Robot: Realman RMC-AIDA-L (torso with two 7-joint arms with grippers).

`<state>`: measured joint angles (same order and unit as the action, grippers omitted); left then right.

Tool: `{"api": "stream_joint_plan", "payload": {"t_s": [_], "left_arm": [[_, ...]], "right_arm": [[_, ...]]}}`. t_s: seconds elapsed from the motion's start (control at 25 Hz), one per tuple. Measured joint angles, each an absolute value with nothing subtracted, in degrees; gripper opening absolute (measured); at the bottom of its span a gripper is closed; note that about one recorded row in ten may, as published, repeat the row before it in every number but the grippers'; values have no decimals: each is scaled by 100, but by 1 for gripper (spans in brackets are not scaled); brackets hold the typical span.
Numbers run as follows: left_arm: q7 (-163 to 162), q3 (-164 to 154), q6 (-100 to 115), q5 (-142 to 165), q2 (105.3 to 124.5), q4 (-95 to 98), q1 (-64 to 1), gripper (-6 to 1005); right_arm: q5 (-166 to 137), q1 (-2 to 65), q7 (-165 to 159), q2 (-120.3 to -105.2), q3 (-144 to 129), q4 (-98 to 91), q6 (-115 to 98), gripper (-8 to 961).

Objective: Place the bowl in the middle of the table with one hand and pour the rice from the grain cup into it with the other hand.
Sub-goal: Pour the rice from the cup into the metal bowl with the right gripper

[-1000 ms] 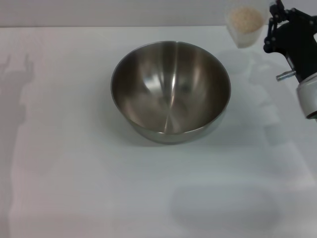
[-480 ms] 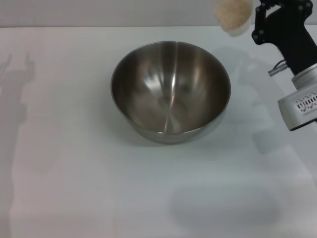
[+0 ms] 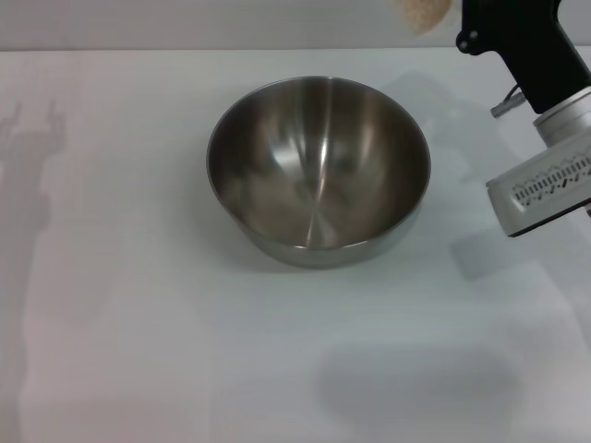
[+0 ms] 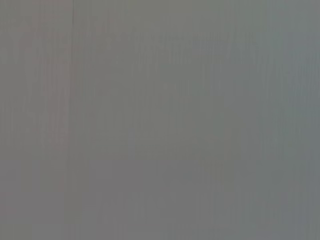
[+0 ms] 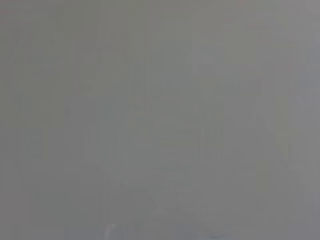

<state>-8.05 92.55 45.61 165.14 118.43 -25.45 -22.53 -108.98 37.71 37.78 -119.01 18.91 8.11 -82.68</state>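
The steel bowl stands upright and empty in the middle of the white table. My right gripper is at the far right, raised above the table beyond the bowl's far right rim. It is shut on the grain cup, which is cut off by the picture's top edge. Only the cup's lower part with the pale rice shows. The cup hangs behind the bowl, not over it. The left gripper is out of view. Both wrist views show only plain grey.
The right arm's white-grey wrist segment hangs over the table's right side. An arm's shadow falls on the table at the left.
My right gripper has lifted the grain cup higher and carried it to the left, so the cup is now partly out of the picture. The bowl has not moved.
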Motion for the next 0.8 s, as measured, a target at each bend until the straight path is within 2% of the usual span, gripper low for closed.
{"api": "stream_joint_plan", "payload": {"t_s": [0.8], "left_arm": [[-809, 9255, 4686, 16509, 11847, -2532, -2214, 451]], "right_arm": [[-11718, 3823, 5712, -11916, 1874, 878, -8402, 1]]}}
